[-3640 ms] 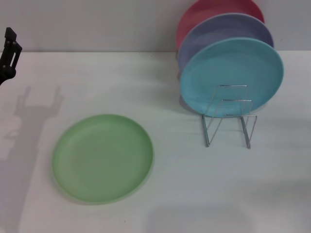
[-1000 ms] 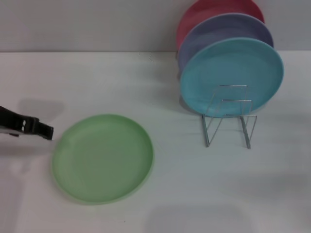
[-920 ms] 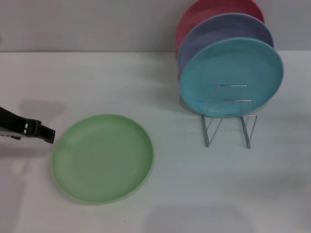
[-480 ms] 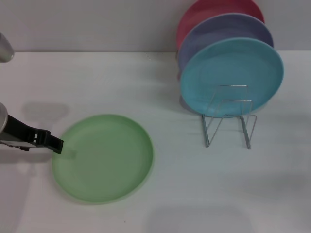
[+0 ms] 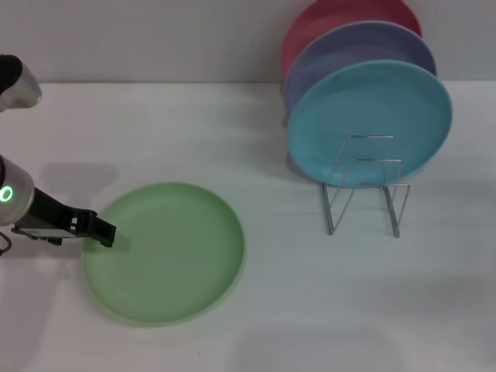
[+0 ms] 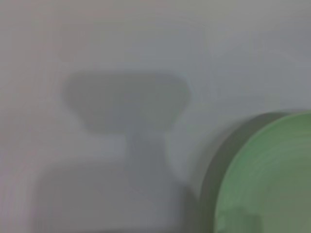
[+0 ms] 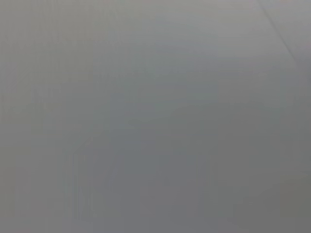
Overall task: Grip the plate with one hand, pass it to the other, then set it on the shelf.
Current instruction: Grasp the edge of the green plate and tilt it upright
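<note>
The light green plate (image 5: 164,252) lies flat on the white table, front left. My left gripper (image 5: 103,232), black with a silver cuff and a green light, reaches in low from the left, and its tip sits over the plate's left rim. The left wrist view shows the plate's rim (image 6: 272,174) and the gripper's shadow on the table. The silver wire rack (image 5: 364,186) stands at the right. My right gripper is out of view; its wrist view shows only a plain grey surface.
The rack holds a sky-blue plate (image 5: 370,124) in front, a lavender plate (image 5: 349,54) behind it and a red plate (image 5: 333,19) at the back. A grey wall runs along the table's far edge.
My left gripper has come down from the far left and slid right along the table until its tip reached the green plate's left rim. The plate has not moved.
</note>
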`<action>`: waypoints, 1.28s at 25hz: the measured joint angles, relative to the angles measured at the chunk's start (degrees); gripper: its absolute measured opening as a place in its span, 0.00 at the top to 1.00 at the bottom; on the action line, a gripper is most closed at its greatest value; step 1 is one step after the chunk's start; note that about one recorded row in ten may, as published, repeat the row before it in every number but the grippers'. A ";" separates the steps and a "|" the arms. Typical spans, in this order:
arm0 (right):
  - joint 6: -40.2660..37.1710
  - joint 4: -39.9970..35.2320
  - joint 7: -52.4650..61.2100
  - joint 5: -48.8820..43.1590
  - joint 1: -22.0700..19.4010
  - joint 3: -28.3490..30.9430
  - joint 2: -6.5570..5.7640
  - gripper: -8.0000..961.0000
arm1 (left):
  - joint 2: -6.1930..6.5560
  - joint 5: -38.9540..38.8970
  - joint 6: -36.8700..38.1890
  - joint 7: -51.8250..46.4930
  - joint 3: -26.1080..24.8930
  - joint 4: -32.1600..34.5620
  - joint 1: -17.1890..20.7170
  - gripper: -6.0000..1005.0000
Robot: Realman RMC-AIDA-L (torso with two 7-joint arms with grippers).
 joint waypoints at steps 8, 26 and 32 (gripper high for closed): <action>-0.15 -0.31 0.00 0.00 0.36 0.00 -0.09 0.22 | 0.06 0.00 1.59 -0.38 0.31 3.92 -0.82 0.25; 0.32 -0.40 -0.09 -0.12 1.12 0.00 -0.17 0.22 | 0.23 0.36 2.77 0.28 0.45 6.72 -1.45 0.31; 0.31 -0.41 -0.09 -0.09 1.10 0.00 -0.18 0.22 | 0.30 0.51 2.86 0.32 0.53 6.77 -1.79 0.34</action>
